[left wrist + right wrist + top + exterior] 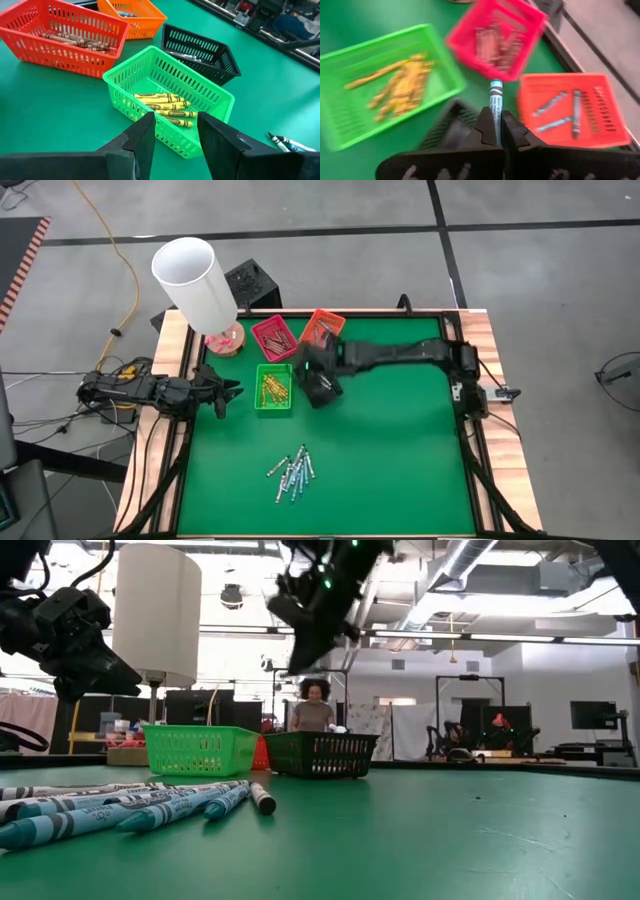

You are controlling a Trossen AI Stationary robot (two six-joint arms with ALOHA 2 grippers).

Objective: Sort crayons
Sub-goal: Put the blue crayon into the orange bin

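A: What does the held crayon (496, 107) look like?

B: It is a thin blue stick with a paper wrap and a pale tip. The right gripper (495, 131) is pinched tight on it, up in the air by the four trays.

A: Which way does it point?

B: It sticks straight out past the fingers, the long way in line with the gripper. Its tip aims at the gap between the red tray (502, 37) and the orange tray (570, 107). The black tray (451, 127) is just under the gripper.

A: Where are the other crayons?

B: A pile of blue and grey crayons (293, 471) lies flat on the green tabletop (400, 450), well apart from the trays. Most of them point the same slanted way. Yellow ones (167, 107) lie side by side in the green tray (150, 65). Brown ones (75, 41) lie in the red tray.

A: And the other arm?

B: The left gripper (172, 131) waits at the tabletop's left edge, near the green tray. Its fingers are apart and hold nothing.
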